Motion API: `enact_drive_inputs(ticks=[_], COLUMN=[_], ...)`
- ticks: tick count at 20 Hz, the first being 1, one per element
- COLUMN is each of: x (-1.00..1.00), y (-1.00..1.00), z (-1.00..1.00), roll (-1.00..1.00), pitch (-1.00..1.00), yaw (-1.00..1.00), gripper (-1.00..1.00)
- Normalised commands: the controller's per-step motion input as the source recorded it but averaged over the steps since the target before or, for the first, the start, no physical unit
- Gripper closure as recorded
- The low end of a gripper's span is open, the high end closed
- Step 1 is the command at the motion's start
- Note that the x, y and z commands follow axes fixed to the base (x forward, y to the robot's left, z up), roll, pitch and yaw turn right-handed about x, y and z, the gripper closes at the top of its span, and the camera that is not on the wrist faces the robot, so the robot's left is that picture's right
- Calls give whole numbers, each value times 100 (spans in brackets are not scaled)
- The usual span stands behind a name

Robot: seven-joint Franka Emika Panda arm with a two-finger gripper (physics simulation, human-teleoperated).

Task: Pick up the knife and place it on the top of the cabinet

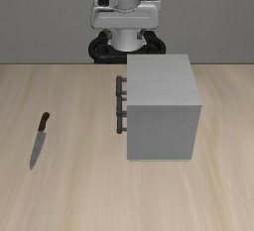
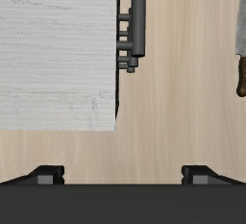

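The gripper [image 2: 123,175] hangs spread wide, its two fingertips [image 2: 46,174] far apart, looking straight down on the light wooden table [image 2: 173,122]. Closest beneath it is the grey cabinet [image 2: 58,55], seen from above as a flat, pale, faintly grained top. In the exterior view the cabinet [image 1: 164,106] stands as a plain box on the table, just in front of the arm [image 1: 124,12]. Dark handles [image 2: 133,26] project from the cabinet face turned to the exterior view's left, stacked one above another [image 1: 122,101]. Past them runs a stretch of table [image 1: 79,195], and beyond that, well apart from the cabinet, lies the knife [image 1: 39,141]. The knife [image 2: 240,60] rests flat on the wood, on the handle side of the cabinet and roughly parallel to that face, slightly slanted. It has a dark brown handle and a grey blade that tapers to a point. The handle end lies toward the robot's side of the table and the tip lies farther forward.
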Motion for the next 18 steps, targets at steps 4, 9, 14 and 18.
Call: enact_drive_inputs(ticks=[4, 9, 14, 18], x=[0, 0, 0, 0], y=[-100, -100, -100, -100], z=[0, 0, 0, 0], roll=[0, 0, 0, 0], pitch=[0, 0, 0, 0], yaw=[0, 0, 0, 0], gripper=[-100, -100, -100, -100])
